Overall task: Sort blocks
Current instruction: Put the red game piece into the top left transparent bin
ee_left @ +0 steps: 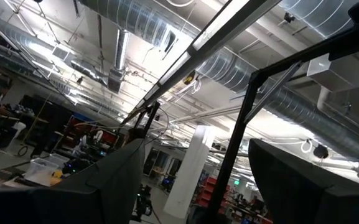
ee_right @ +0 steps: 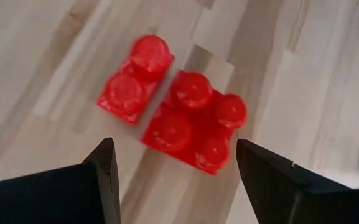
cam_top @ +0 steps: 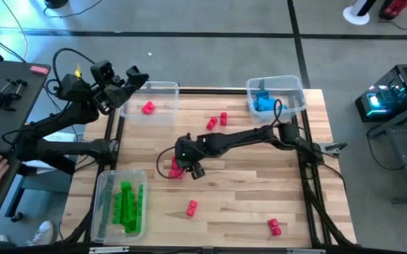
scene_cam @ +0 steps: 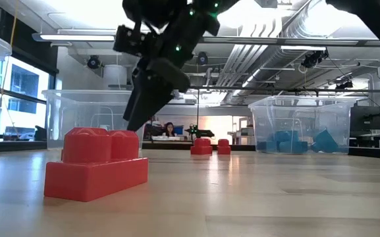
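Two red blocks lie side by side on the table near its middle: a two-stud bar (ee_right: 132, 84) and a four-stud square (ee_right: 195, 121), seen together in the high view as the red blocks (cam_top: 174, 170). My right gripper (ee_right: 174, 142) (cam_top: 187, 168) hangs open just above them, pointing down, one finger on each side of the square block and touching nothing. In the low view the right gripper (scene_cam: 140, 108) stands behind another red block (scene_cam: 97, 164). My left gripper (cam_top: 136, 75) (ee_left: 195, 146) waits, open and raised, by the far left bin.
A clear bin (cam_top: 166, 87) at the far left holds one red block (cam_top: 148, 108). A far right bin (cam_top: 298, 88) holds blue blocks (cam_top: 264, 103); a near left bin (cam_top: 104, 204) holds green blocks (cam_top: 128, 206). Loose red blocks lie around (cam_top: 217, 120), (cam_top: 191, 207), (cam_top: 275, 226).
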`<state>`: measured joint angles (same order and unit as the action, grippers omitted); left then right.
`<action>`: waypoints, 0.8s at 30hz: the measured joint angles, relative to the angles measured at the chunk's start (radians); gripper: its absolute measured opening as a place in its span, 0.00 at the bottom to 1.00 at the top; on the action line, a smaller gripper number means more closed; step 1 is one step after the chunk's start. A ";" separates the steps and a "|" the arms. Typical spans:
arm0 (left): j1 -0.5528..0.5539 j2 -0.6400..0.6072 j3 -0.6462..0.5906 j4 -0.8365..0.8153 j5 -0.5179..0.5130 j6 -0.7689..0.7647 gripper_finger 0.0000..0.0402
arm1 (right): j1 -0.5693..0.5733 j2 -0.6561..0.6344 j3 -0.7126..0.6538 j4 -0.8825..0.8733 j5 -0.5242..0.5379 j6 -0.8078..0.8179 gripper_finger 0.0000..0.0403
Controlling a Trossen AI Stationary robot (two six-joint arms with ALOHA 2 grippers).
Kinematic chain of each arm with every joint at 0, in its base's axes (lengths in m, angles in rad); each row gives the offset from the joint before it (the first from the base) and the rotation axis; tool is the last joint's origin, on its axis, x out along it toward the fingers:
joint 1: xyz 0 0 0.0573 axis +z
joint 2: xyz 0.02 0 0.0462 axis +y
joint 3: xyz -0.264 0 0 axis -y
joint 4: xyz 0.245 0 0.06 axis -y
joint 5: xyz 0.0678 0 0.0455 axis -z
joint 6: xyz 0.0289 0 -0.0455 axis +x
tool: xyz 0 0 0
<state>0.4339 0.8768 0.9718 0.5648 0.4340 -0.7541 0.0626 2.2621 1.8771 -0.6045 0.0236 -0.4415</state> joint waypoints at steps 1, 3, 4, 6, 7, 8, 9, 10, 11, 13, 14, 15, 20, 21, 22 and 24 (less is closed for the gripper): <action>0.000 0.000 0.000 0.000 -0.002 -0.005 0.68 | -0.006 0.004 0.000 -0.001 -0.008 0.001 0.50; 0.000 0.000 0.000 0.000 -0.003 -0.012 0.68 | -0.014 0.014 0.000 0.003 -0.013 0.003 0.50; 0.000 0.000 0.000 0.000 -0.003 -0.012 0.68 | -0.017 0.018 0.000 0.005 -0.013 -0.005 0.50; 0.000 0.000 0.000 0.000 -0.003 -0.012 0.68 | -0.022 0.025 0.000 0.029 -0.019 -0.009 0.50; 0.000 0.000 0.000 0.000 -0.003 -0.012 0.68 | -0.024 0.027 0.000 0.039 -0.030 -0.009 0.51; 0.000 0.000 0.000 0.000 -0.003 -0.012 0.68 | -0.026 0.030 0.000 0.049 -0.050 -0.010 0.51; 0.000 0.000 0.000 0.000 -0.003 -0.012 0.68 | -0.030 0.034 0.000 0.062 -0.070 -0.012 0.51; 0.000 0.000 0.000 0.000 -0.003 -0.012 0.68 | -0.031 0.042 0.000 0.077 -0.085 -0.012 0.51; 0.000 0.000 0.000 0.000 -0.003 -0.012 0.68 | -0.032 0.049 0.000 0.089 -0.088 -0.012 0.51; 0.000 0.000 0.000 0.000 -0.003 -0.012 0.68 | -0.036 0.065 0.000 0.102 -0.089 -0.012 0.51; 0.000 0.000 0.000 0.000 -0.003 -0.012 0.68 | -0.038 0.068 0.000 0.113 -0.089 -0.012 0.51; 0.000 0.000 0.000 0.000 -0.003 -0.012 0.68 | -0.041 0.071 0.000 0.112 -0.089 -0.012 0.51; 0.000 0.000 0.000 0.000 -0.003 -0.012 0.68 | -0.056 0.075 0.000 0.007 -0.096 0.040 0.51; 0.000 0.000 0.000 0.000 -0.003 -0.012 0.68 | -0.059 0.076 0.000 -0.024 -0.096 0.062 0.51; 0.000 0.000 0.000 0.000 -0.003 -0.012 0.68 | -0.063 0.076 0.000 -0.056 -0.096 0.087 0.51; 0.000 0.000 0.000 0.000 -0.003 -0.011 0.68 | -0.070 0.076 0.000 -0.120 -0.100 0.133 0.51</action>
<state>0.4339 0.8768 0.9718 0.5644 0.4309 -0.7654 -0.0076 2.3379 1.8774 -0.7246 -0.0761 -0.3081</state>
